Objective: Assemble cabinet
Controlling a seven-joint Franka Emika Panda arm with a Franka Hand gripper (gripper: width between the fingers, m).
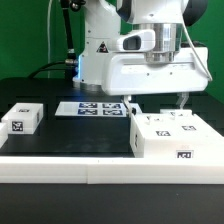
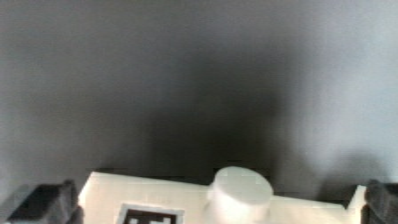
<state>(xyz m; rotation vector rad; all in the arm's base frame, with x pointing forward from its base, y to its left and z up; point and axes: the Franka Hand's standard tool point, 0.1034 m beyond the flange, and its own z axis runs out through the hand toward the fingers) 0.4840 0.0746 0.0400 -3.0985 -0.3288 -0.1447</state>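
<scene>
Cabinet body, a large white boxy plastic piece bearing marker tags (image 1: 175, 138), sat on the black counter (image 1: 70, 135) at the exterior view's right, directly below the pincer (image 1: 182, 102). Its fingers (image 2: 45, 200) stood wide apart, empty, flanking the body's top edge.

The white arm (image 1: 100, 65) comes in from twelve o'clock in the exterior view. Its wrist is upright and the pincer (image 1: 158, 102) points straight down toward six o'clock. The jaws stand spread wide, and the wrist view shows the dark fingertips (image 2: 43, 203) far apart.
</scene>
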